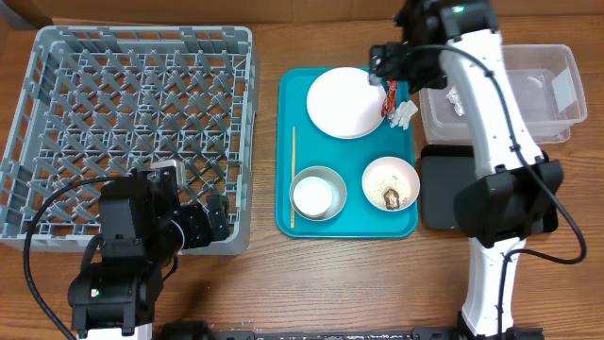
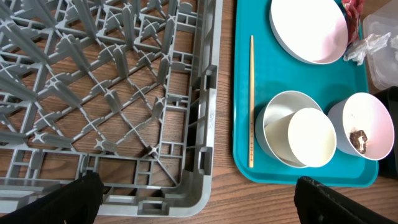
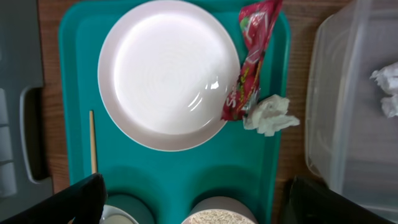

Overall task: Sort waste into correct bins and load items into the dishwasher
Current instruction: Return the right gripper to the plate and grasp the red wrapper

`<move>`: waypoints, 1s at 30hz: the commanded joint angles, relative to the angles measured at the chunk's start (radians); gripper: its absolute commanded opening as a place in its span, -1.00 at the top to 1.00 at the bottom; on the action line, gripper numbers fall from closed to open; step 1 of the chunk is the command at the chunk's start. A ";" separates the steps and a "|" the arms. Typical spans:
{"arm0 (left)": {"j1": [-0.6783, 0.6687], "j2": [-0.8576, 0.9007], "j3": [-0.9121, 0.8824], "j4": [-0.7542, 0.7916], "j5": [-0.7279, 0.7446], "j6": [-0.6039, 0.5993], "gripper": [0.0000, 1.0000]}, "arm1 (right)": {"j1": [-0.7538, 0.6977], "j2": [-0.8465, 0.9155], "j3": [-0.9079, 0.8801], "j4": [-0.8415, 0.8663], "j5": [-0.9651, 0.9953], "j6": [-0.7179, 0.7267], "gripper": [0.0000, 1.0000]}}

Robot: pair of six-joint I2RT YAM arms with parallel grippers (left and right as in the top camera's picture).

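Note:
On the teal tray [image 1: 344, 222] lie a white plate [image 1: 345, 102], a red wrapper [image 1: 390, 97], a crumpled tissue [image 1: 404, 115], a wooden stick [image 1: 293, 175], a grey metal bowl [image 1: 332, 177] with a white cup [image 1: 313, 196] in it, and a white bowl [image 1: 391, 183] of rice grains with a brown lump. My right gripper [image 3: 199, 202] is open and empty, high above the tray near the wrapper [image 3: 252, 56] and tissue [image 3: 270, 115]. My left gripper [image 2: 199, 199] is open and empty at the front right corner of the dish rack [image 2: 93, 93].
The clear tub [image 1: 528, 94] stands right of the tray and holds a piece of tissue [image 3: 388, 87]. The black tray [image 1: 444, 184] lies in front of the tub, partly under my right arm. The grey rack [image 1: 132, 123] fills the left side.

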 commanded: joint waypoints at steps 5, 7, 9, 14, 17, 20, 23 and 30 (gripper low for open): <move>0.000 -0.001 0.023 -0.003 0.012 0.015 -1.00 | 0.038 0.082 -0.147 0.063 0.227 0.285 -0.93; 0.000 -0.001 0.023 -0.008 0.012 0.015 -1.00 | 0.036 0.082 -0.196 0.105 0.229 0.320 -0.93; 0.000 -0.001 0.023 -0.013 0.012 0.015 -1.00 | 0.033 0.082 -0.232 0.135 0.225 0.326 -0.92; 0.000 -0.001 0.023 -0.016 0.012 0.015 -1.00 | 0.032 0.082 -0.351 0.281 0.226 0.326 -0.93; 0.000 -0.001 0.023 -0.021 0.012 0.015 -1.00 | 0.031 0.082 -0.379 0.335 0.228 0.326 -0.92; 0.000 -0.001 0.023 -0.024 0.012 0.015 -1.00 | 0.029 0.082 -0.390 0.372 0.230 0.326 -0.92; 0.000 -0.001 0.023 -0.024 0.012 0.015 -1.00 | 0.029 0.082 -0.393 0.386 0.230 0.326 -0.84; 0.000 -0.001 0.023 -0.024 0.011 0.015 -1.00 | 0.029 0.082 -0.438 0.420 0.230 0.333 -0.61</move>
